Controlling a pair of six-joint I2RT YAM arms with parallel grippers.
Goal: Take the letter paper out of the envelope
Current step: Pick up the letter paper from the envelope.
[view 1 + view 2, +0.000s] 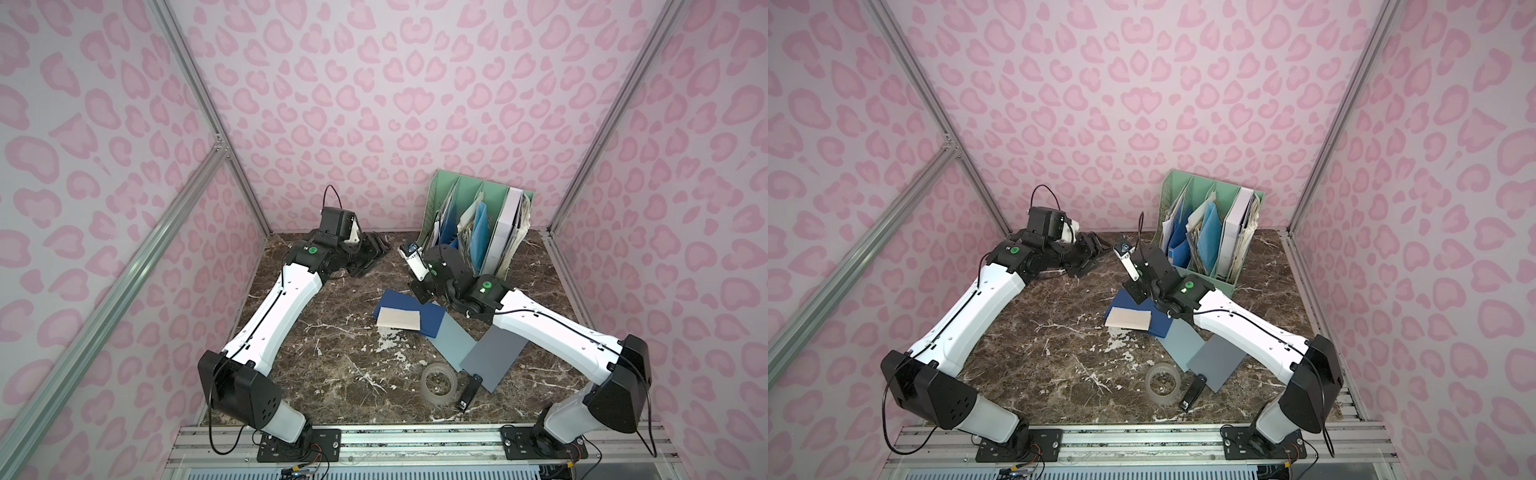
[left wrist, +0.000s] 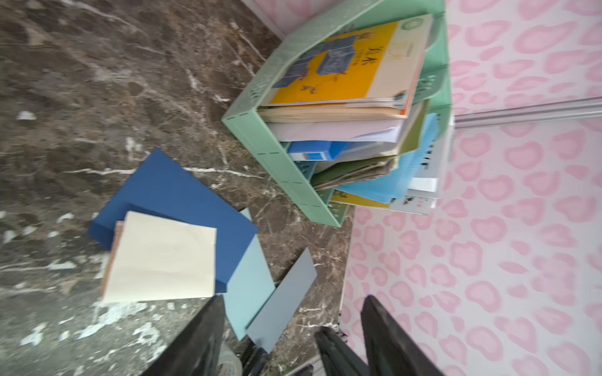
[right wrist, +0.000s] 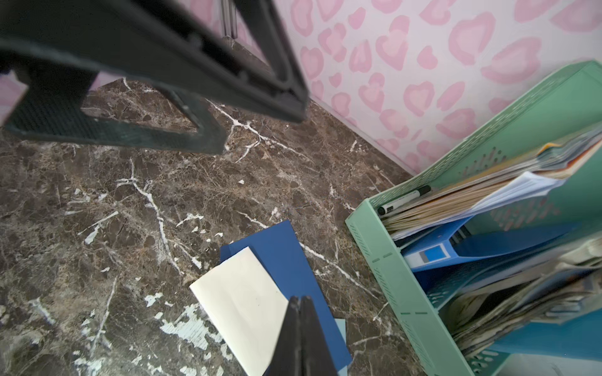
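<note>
The cream, lightly creased letter paper [image 1: 399, 319] lies flat across the dark blue matte card envelope [image 1: 432, 322]. Both rest on the brown marble-patterned worktop [image 1: 332, 353], just in front of the mint-green perforated plastic file rack [image 3: 371, 247]. The task isn't done yet, so the job now is to bring the left gripper down to the sheet with care, since thin paper slides easily. The right gripper [image 3: 301, 325] hangs over the paper beside the rack, pinched together and empty. The left gripper [image 2: 290, 338], well away from the rack, stands wide and holds nothing.
</note>
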